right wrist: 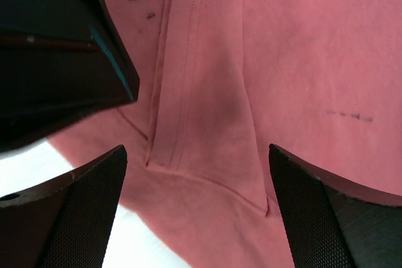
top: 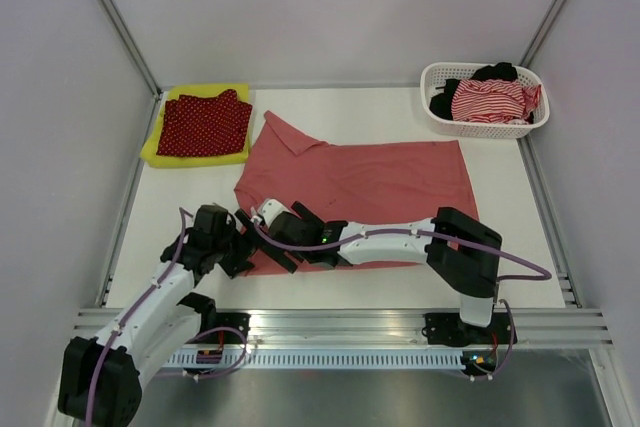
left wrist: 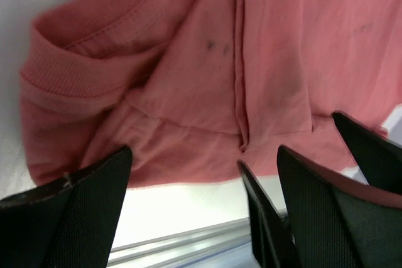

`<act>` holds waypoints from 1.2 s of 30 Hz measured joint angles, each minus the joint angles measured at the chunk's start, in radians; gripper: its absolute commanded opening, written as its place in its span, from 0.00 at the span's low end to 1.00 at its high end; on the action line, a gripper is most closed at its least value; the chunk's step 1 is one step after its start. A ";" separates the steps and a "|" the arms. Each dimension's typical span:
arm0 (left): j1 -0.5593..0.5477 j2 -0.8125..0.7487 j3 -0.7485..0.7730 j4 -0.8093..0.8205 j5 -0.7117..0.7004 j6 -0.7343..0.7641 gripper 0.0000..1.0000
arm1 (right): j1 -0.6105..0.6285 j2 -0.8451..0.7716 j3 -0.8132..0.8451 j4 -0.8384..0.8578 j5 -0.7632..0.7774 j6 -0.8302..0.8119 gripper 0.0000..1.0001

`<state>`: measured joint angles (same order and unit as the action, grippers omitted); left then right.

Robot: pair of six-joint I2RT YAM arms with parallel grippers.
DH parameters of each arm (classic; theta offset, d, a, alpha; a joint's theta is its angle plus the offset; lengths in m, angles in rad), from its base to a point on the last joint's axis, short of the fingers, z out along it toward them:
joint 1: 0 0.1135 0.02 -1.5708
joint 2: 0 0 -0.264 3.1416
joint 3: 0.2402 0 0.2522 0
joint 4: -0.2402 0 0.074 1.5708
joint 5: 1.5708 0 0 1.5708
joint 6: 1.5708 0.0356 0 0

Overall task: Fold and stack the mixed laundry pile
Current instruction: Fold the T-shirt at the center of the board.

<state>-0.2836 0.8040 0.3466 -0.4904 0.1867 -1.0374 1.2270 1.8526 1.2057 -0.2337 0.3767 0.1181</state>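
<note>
Judging by the layout, the job sits roughly midway: at 10 o'clock on the bench (top: 520, 247) the dark red dotted cloth (top: 205, 122) lies folded on the yellow-green garment (top: 160, 142), a started stack. The salmon-pink polo shirt (top: 370, 182) lies at the centre, flattened and partly folded, not yet stacked. The left end effector (top: 240, 247) and right end effector (top: 275, 237) hover over its 7 o'clock corner, jaws wide, holding nothing. At 2 o'clock the white basket (top: 480, 130) holds the red-white striped piece (top: 490, 99) and black piece (top: 497, 71), both unfolded.
</note>
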 measured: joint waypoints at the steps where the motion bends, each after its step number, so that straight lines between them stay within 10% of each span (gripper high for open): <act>1: 0.000 0.003 -0.001 0.011 0.000 -0.004 1.00 | -0.001 0.020 0.011 0.006 0.002 -0.004 0.98; 36: 0.005 0.141 0.062 -0.027 -0.124 -0.084 1.00 | -0.319 0.102 0.077 0.014 0.115 -0.056 0.98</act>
<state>-0.2790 0.9447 0.4088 -0.5171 0.0624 -1.1217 0.9081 1.9545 1.2831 -0.2195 0.4919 0.0616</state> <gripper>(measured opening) 0.993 0.979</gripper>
